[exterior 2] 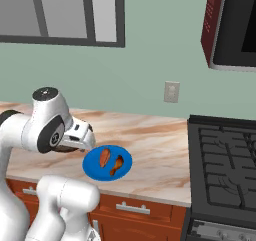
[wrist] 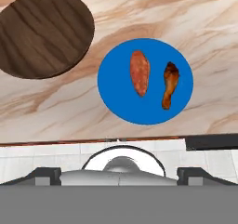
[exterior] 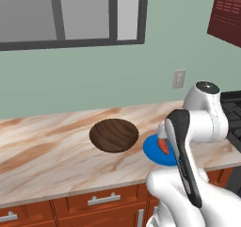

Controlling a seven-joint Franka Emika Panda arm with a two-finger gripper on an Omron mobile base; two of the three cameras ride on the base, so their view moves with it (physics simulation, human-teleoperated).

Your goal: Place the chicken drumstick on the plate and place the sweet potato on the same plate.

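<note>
Hand view, read from left to right. At the upper left lies the dark wooden dish, resting on the marbled counter and only a small gap from the plate, which sits just to its right near the counter's front edge. On the blue plate the sweet potato lies left of centre and the chicken drumstick right of centre, side by side, near each other but not touching, both wholly inside the rim; the drumstick's thick dark end points away from the counter's edge and its slim end toward it. In the right base view the same pair shows on the plate, sweet potato to the left and drumstick to the right, with the gripper raised beside the plate's far-left rim; its jaws are spread wide and hold nothing. Further right stands the black stove. Judged from this layout, both placements are complete and the step in hand is the retreat: it is done well by lifting the hand straight up and back with the jaws kept apart, clear of the rim so that neither piece is nudged, and away from the wooden dish.
</note>
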